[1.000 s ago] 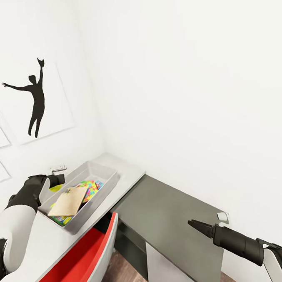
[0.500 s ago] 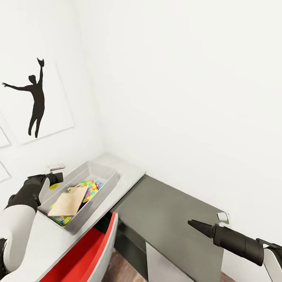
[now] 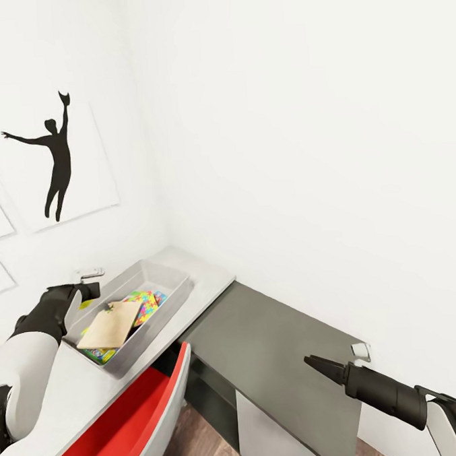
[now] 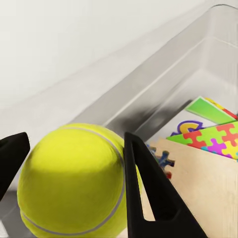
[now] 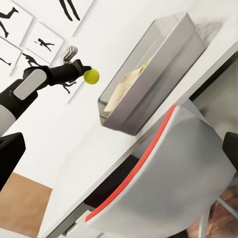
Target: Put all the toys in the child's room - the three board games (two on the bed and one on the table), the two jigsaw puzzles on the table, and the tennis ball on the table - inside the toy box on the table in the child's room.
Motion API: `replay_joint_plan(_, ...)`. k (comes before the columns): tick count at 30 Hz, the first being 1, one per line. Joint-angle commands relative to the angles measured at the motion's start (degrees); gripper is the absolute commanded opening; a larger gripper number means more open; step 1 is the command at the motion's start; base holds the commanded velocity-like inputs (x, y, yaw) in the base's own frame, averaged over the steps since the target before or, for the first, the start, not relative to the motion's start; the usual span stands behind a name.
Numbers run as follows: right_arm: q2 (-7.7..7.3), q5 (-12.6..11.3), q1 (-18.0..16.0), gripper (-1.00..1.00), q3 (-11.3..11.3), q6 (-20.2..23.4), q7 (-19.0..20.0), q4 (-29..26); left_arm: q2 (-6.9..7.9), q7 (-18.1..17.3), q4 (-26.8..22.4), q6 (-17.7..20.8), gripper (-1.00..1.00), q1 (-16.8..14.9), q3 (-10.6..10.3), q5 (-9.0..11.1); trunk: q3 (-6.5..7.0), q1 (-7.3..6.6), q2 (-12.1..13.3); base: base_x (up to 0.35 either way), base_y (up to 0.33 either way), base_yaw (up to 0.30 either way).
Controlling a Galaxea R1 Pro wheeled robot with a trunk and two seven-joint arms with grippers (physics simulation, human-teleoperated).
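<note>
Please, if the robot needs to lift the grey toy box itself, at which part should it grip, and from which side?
Probably the near long rim of the toy box, taken from above with one finger inside and one outside. The walls slope and the bin is too wide to span. The left tool already holds the tennis ball, so the right tool would suit better.

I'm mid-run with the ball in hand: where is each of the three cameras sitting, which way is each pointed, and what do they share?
Head view: high on the robot, looking down over the table and toy box; both arms show.
Left wrist view: behind the left gripper, aimed into the toy box; jaws clamp the tennis ball.
Right wrist view: low on the right arm, looking across a red-edged chair toward the left gripper.
Shared: toy box in all three; tennis ball in both wrist views.
</note>
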Motion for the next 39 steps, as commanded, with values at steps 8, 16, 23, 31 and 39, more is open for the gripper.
replay_joint_plan(8,0.00,-0.10,-0.05,1.00,-0.01,0.28,0.10,-0.01,-0.07,0.07,-0.04,-1.28,-1.00,-0.10,0.40,-1.34,-0.83,0.03,-0.13,0.000,0.000,0.000)
replay_joint_plan(16,0.03,-0.10,-0.06,1.00,-0.01,0.28,0.10,-0.01,-0.32,0.15,-0.04,-3.78,-1.00,-0.09,0.45,-1.34,-1.04,0.03,-0.13,0.000,0.000,0.000)
replay_joint_plan(23,0.13,-0.10,-0.05,1.00,0.04,0.28,0.14,-0.01,-0.25,0.11,-0.04,-3.95,-1.00,-0.09,0.41,-1.34,-1.05,0.03,-0.13,0.000,0.000,0.000)
replay_joint_plan(31,0.15,-0.10,-0.06,1.00,0.02,0.27,-0.14,0.02,-0.25,0.07,-0.04,-3.87,-1.00,-0.05,0.41,-1.34,-1.05,0.03,-0.13,0.000,0.000,0.000)
replay_joint_plan(39,0.15,-0.10,-0.07,1.00,0.00,0.28,-0.16,0.08,-0.14,0.06,-0.04,-3.87,1.00,-0.06,0.31,-1.34,-1.05,0.03,-0.13,0.000,0.000,0.000)
